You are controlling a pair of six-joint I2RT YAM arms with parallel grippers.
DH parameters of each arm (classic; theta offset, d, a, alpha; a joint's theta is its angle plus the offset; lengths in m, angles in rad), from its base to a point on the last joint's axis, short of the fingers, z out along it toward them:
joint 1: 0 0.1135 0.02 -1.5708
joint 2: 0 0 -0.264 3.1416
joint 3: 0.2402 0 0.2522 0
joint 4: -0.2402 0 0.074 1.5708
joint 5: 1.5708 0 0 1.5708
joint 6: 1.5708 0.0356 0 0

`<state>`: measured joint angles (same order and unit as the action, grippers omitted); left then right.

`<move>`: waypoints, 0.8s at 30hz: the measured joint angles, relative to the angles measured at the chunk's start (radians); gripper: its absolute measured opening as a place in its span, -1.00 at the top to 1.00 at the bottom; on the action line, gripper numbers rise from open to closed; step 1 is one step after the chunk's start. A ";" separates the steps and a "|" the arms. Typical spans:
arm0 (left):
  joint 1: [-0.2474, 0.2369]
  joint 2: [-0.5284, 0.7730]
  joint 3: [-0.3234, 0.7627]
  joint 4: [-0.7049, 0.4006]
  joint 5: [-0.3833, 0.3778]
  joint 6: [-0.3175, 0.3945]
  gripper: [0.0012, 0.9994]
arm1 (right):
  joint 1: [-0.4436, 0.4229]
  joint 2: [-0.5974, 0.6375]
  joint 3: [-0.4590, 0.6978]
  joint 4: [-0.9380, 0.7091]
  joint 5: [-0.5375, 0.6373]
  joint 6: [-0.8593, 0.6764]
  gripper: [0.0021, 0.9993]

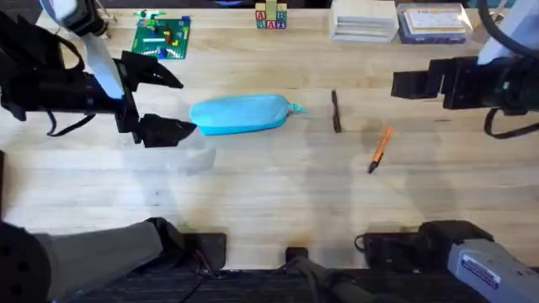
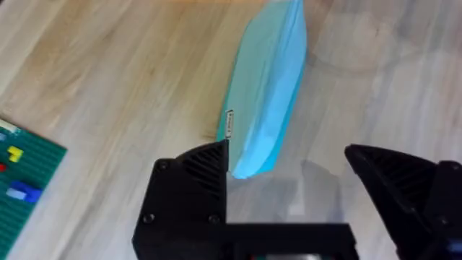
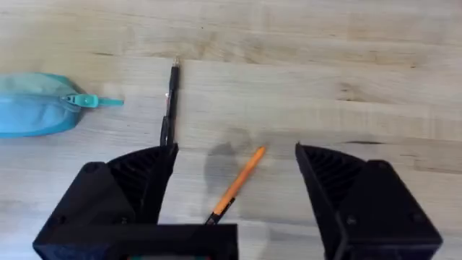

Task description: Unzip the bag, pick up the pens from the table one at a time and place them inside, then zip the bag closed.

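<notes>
Arm bases sit at the near edge of the table (image 1: 278, 202). Orange pen (image 1: 380, 149) lies nearest, right of centre, angled, dark tip toward the near edge. Black pen (image 1: 336, 111) is just beyond it and slightly left, lying roughly near-to-far, apart from the orange one. Bag (image 1: 240, 113) lies flat mid-table, long axis left-right, zipper shut, pull tab (image 1: 296, 108) sticking out its right end toward the black pen.

Left gripper (image 1: 164, 103) is at the bag's left end, jaws wide, holding nothing; one finger (image 2: 198, 177) is right at the bag's tip. Right gripper (image 3: 234, 191) hovers over the pens, jaws wide, empty.

Far edge: green brick plate (image 1: 162, 37), letter blocks (image 1: 270, 15), boxes (image 1: 364, 20).
</notes>
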<state>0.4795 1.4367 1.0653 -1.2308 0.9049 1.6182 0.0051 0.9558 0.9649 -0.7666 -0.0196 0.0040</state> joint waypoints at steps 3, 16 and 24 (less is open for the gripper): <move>0.000 0.023 0.000 0.047 0.022 0.029 -0.99 | 0.000 0.000 0.000 0.000 0.000 0.000 -1.00; 0.000 0.035 0.002 0.158 0.045 0.059 -0.99 | 0.000 0.000 0.000 0.000 0.000 0.000 -1.00; 0.000 0.104 0.011 0.110 0.057 0.118 -0.98 | 0.000 0.000 0.000 0.000 0.000 0.000 -1.00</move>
<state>0.4797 1.5412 1.0763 -1.1209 0.9619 1.7359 0.0051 0.9558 0.9653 -0.7668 -0.0200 0.0040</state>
